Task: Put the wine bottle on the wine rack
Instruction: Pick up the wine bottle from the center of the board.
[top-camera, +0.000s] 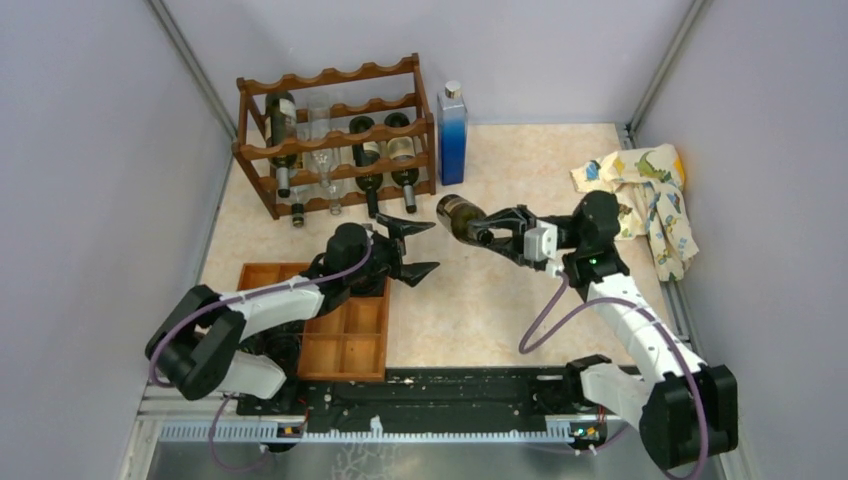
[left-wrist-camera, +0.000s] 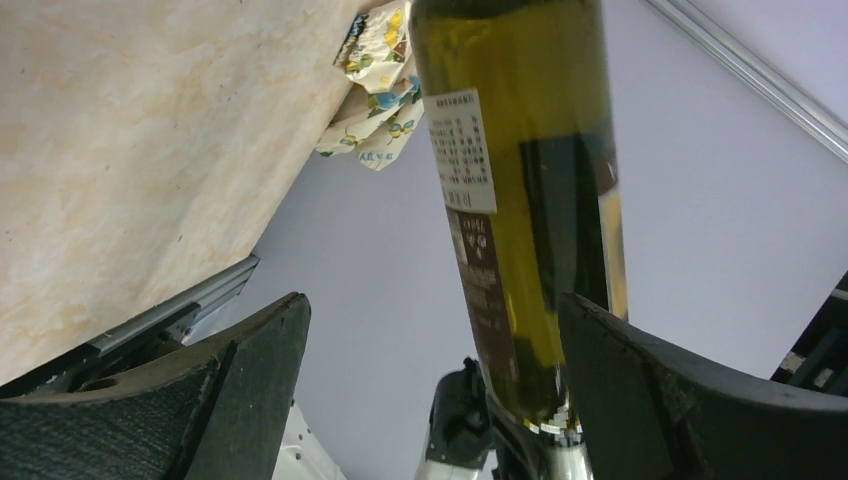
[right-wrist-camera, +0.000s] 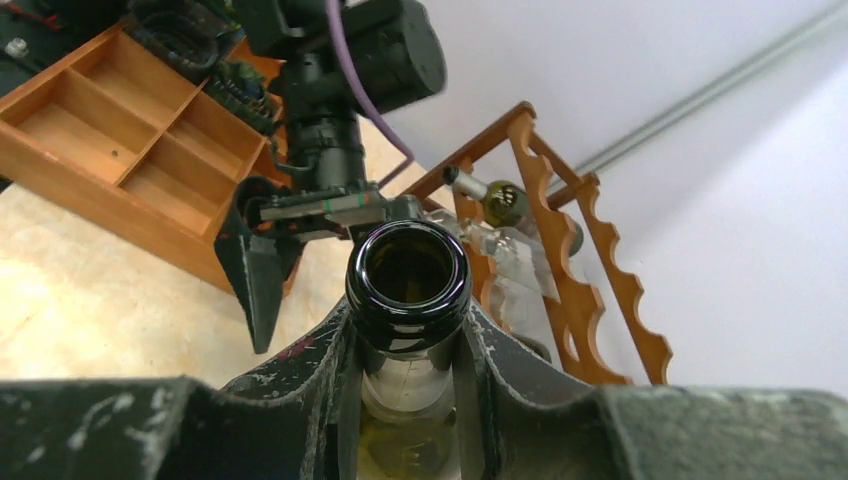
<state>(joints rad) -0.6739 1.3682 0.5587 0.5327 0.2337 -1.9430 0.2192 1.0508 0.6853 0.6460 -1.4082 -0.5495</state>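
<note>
The wine bottle (top-camera: 462, 216), dark olive glass with a paper label, hangs tilted, neck end up, above the middle of the table. My right gripper (top-camera: 505, 230) is shut on one end of it. In the right wrist view the bottle's dark round end (right-wrist-camera: 408, 325) sits between the right gripper (right-wrist-camera: 410, 320) fingers, pointing back at the camera. My left gripper (top-camera: 420, 248) stands open just left of the bottle, apart from it. In the left wrist view the bottle (left-wrist-camera: 520, 200) rises close to the right-hand finger of the left gripper (left-wrist-camera: 435, 380). The wine rack (top-camera: 335, 135), dark reddish wood, stands at the back left.
The rack (right-wrist-camera: 590, 270) holds several bottles. A tall blue bottle (top-camera: 452, 135) stands upright at its right end. A flat wooden compartment tray (top-camera: 345, 340) lies under the left arm. A crumpled patterned cloth (top-camera: 650, 195) lies at the right wall. Grey walls close three sides.
</note>
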